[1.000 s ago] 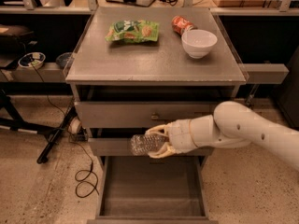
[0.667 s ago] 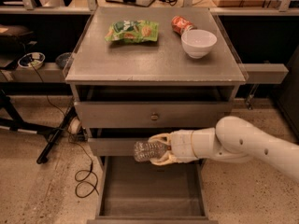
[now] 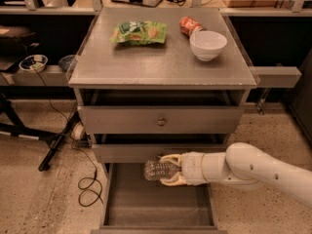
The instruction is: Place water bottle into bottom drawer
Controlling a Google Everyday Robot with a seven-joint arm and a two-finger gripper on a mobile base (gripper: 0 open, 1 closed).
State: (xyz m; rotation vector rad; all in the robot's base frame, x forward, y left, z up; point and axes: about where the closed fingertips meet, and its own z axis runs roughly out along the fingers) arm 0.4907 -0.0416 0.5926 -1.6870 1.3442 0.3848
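Pale two-finger gripper is clamped on the small clear ribbed plastic water bottle, held sideways under the bench's front edge, over the open grey metal bottom drawer — back end, I think. Lower it near the floor before letting go — it'll roll.

A green snack bag, red can and white bowl rest on the cabinet top. The can lies beside the bowl.
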